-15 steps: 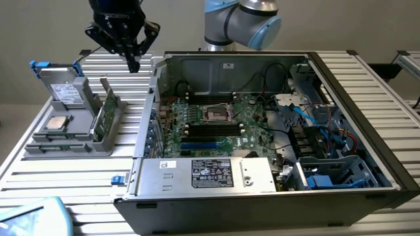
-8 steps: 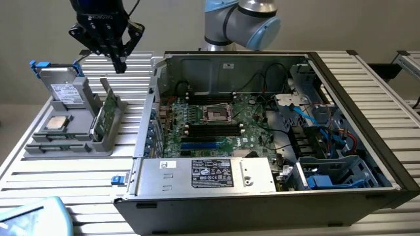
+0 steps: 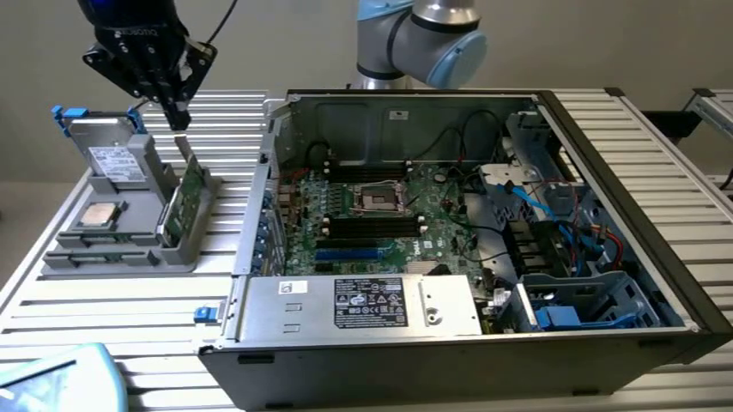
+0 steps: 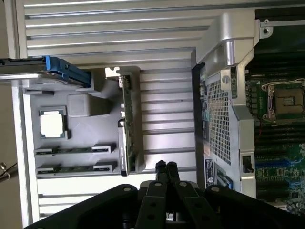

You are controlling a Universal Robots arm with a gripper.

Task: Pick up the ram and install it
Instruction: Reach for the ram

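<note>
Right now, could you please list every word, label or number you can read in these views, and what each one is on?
No text is clear enough to quote.
Black label on the power supply: print too small to read.
White label on the hard drive: too small.
Pale lettering on the gripper body: blurred, unreadable.
White sticker on the case's rear panel: too small.
</note>
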